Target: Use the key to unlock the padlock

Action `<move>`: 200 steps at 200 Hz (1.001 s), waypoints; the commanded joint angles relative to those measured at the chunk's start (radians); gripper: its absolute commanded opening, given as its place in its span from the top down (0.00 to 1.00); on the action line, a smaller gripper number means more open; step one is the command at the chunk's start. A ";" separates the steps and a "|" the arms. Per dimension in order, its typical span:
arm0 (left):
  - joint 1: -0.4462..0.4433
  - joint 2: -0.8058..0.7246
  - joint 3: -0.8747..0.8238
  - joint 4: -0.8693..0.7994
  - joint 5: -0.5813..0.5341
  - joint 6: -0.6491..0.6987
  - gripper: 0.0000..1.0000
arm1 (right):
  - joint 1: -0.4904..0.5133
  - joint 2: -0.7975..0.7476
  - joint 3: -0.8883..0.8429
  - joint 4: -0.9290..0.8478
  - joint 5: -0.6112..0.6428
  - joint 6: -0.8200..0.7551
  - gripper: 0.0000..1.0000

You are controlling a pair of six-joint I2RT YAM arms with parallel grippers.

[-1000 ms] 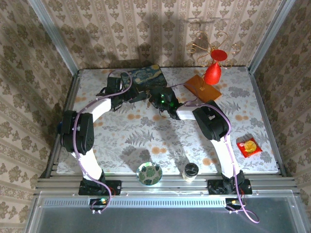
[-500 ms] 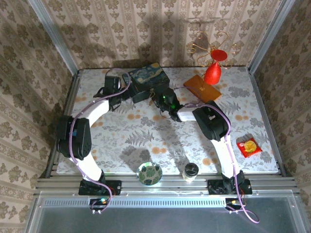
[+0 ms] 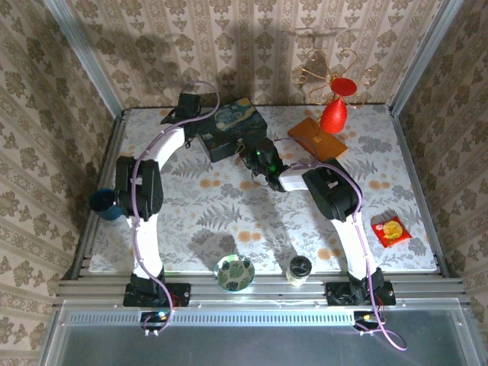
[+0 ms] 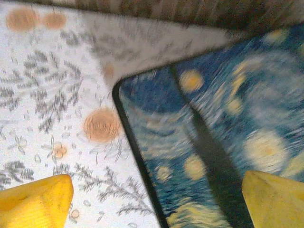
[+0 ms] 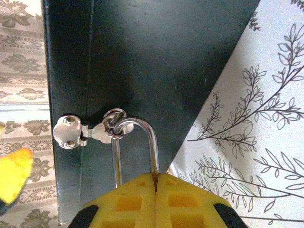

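The box (image 4: 223, 142) is dark blue with swirling yellow stars. The tablecloth (image 3: 229, 217) is white with grey ferns and orange blooms. The wallpaper (image 3: 191, 46) is beige with brown floral stripes. The padlock (image 5: 137, 120) has a silvery shackle.

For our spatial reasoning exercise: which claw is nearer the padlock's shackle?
Right. The right claw meets the shackle; the left claw is at the painted box's corner.

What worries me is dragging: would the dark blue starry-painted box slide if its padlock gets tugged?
Likely: the padlock's silvery U-shaped shackle threads the dark box's metal hasp ring, so tugs transfer. Its broad, rigid-looking shape suggests sliding, not tipping.
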 commanded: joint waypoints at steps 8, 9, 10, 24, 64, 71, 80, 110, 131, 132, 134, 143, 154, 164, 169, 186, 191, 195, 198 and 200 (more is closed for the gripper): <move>-0.013 0.036 0.033 -0.139 -0.061 0.058 0.09 | -0.008 -0.013 0.009 0.011 0.080 0.045 1.00; -0.014 0.037 0.033 -0.140 -0.063 0.059 0.09 | -0.008 -0.013 0.009 0.012 0.082 0.047 1.00; -0.014 0.037 0.033 -0.142 -0.063 0.059 0.09 | -0.008 -0.012 0.009 0.013 0.082 0.048 1.00; -0.018 0.041 0.014 -0.146 -0.071 0.066 0.10 | -0.008 -0.005 0.013 0.020 0.101 0.063 1.00; -0.022 0.030 -0.063 -0.148 -0.103 0.077 0.13 | -0.011 0.008 0.022 0.033 0.150 0.099 1.00; -0.021 0.026 -0.077 -0.144 -0.108 0.077 0.13 | -0.013 0.011 0.024 0.035 0.161 0.106 1.00; -0.022 0.021 -0.095 -0.136 -0.110 0.077 0.15 | -0.014 0.016 0.026 0.039 0.175 0.117 1.00; -0.019 0.017 -0.126 -0.125 -0.116 0.075 0.17 | -0.023 0.040 0.040 0.077 0.198 0.158 1.00; -0.017 0.021 -0.128 -0.123 -0.113 0.077 0.17 | -0.025 0.044 0.046 0.086 0.207 0.161 1.00; -0.017 0.021 -0.128 -0.122 -0.114 0.077 0.17 | -0.025 0.043 0.046 0.086 0.207 0.161 1.00; -0.016 0.021 -0.128 -0.122 -0.114 0.076 0.17 | -0.026 0.043 0.045 0.086 0.207 0.160 1.00; -0.017 0.021 -0.130 -0.120 -0.116 0.077 0.17 | -0.028 0.043 0.045 0.090 0.210 0.156 1.00; -0.016 0.019 -0.136 -0.116 -0.116 0.078 0.17 | -0.031 0.044 0.040 0.100 0.212 0.154 1.00; -0.014 0.018 -0.139 -0.112 -0.117 0.077 0.18 | -0.035 0.044 0.032 0.119 0.215 0.156 1.00; -0.013 0.018 -0.142 -0.112 -0.117 0.077 0.18 | -0.037 0.043 0.025 0.130 0.218 0.158 1.00; -0.009 0.016 -0.147 -0.111 -0.115 0.072 0.19 | -0.044 0.032 0.005 0.151 0.220 0.155 1.00; -0.008 0.015 -0.150 -0.109 -0.114 0.071 0.20 | -0.047 0.027 0.003 0.146 0.218 0.148 1.00; -0.007 0.014 -0.152 -0.108 -0.114 0.071 0.20 | -0.049 0.021 0.003 0.138 0.218 0.141 1.00; -0.007 0.014 -0.153 -0.107 -0.115 0.071 0.20 | -0.049 0.016 0.003 0.130 0.218 0.136 1.00; -0.007 0.013 -0.154 -0.106 -0.116 0.071 0.20 | -0.051 0.015 0.002 0.127 0.218 0.133 1.00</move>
